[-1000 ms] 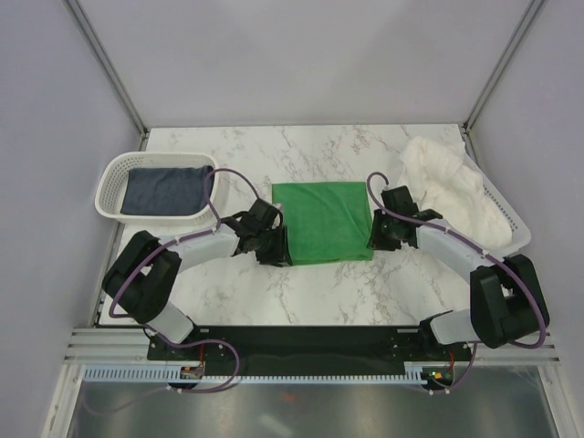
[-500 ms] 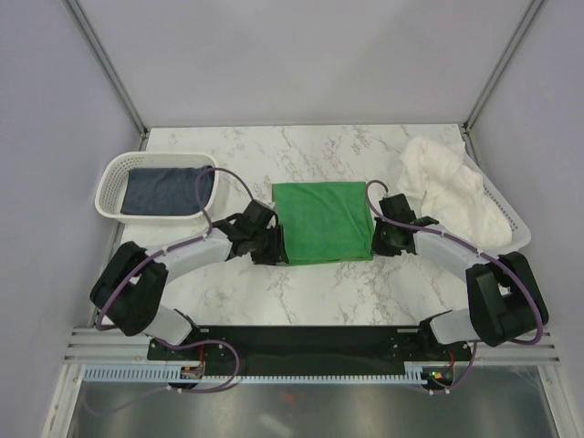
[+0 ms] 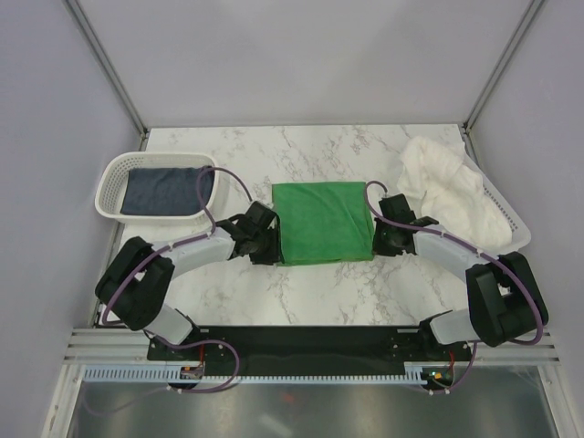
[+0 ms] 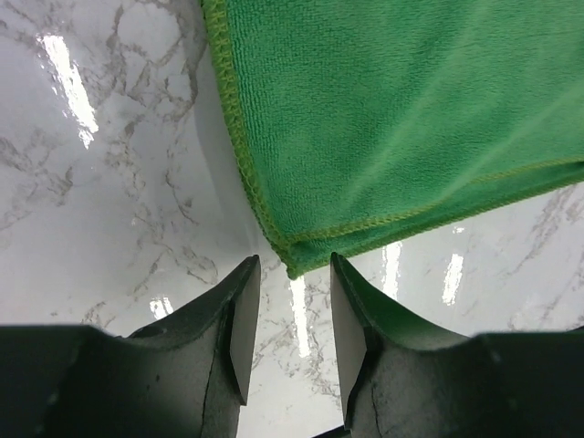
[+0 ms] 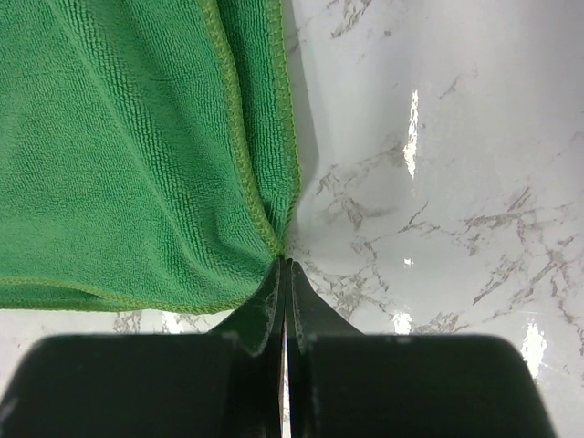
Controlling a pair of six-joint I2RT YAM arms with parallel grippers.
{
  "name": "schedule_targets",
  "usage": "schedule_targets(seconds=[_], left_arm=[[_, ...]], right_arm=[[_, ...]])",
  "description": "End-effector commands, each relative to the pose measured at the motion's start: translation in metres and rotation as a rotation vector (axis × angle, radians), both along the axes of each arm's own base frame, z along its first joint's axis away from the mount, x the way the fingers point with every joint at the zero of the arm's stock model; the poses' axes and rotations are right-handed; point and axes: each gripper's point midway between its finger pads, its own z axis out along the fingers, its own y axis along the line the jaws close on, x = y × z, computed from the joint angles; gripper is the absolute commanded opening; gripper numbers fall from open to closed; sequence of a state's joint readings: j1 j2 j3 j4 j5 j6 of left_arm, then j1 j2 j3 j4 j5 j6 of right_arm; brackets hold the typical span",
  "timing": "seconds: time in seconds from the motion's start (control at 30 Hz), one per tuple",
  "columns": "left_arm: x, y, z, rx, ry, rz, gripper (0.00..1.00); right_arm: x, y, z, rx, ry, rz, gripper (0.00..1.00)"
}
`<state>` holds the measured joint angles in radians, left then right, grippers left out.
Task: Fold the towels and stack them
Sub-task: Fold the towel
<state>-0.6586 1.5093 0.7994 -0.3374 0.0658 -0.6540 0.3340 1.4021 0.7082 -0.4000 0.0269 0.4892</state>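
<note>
The green towel (image 3: 324,222) lies folded flat at the middle of the marble table. My left gripper (image 3: 274,248) is at the towel's near left corner, open; that corner (image 4: 294,265) sits just at the fingertips, not between the pads. My right gripper (image 3: 376,242) is at the near right corner, shut, with the green towel's (image 5: 119,155) edge pinched at its tips (image 5: 285,263) and the cloth drawn to a point there. The navy towel (image 3: 164,190) lies folded in the left basket. The white towel (image 3: 447,182) is heaped in the right basket.
A white perforated basket (image 3: 108,182) stands at the left edge of the table. A second one (image 3: 516,235) stands at the right edge, close behind my right arm. Grey walls enclose the table on three sides.
My right gripper has shut on the green towel's near right corner. The left gripper has edged a little toward the near left corner and stays open.
</note>
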Motion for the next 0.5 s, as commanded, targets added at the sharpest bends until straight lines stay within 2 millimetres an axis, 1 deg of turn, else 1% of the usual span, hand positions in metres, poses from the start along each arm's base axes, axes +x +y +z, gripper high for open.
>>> schedule_targets(seconds=[0.0,0.17,0.23,0.3,0.47], left_arm=[[0.0209,-0.0082,0.0058,-0.005,-0.055,0.034,0.44],[0.0216,-0.0048,0.0017,0.014,-0.054,0.046,0.41],[0.0222,-0.0053,0.0046,0.008,-0.059,0.049,0.41],[0.0256,-0.0009,0.0052,0.024,-0.078,0.073,0.41],[0.0307,-0.003,0.0106,0.016,-0.095,0.084,0.41]], right_arm=[[0.0063,0.0008,0.0073,-0.005,-0.029,0.015,0.0],[0.0069,-0.0003,0.0103,-0.007,-0.041,0.017,0.0],[0.0074,0.0004,0.0116,-0.006,-0.045,0.019,0.0],[0.0071,0.0009,0.0112,-0.006,-0.042,0.022,0.0],[0.0072,-0.0002,0.0092,-0.012,-0.039,0.023,0.0]])
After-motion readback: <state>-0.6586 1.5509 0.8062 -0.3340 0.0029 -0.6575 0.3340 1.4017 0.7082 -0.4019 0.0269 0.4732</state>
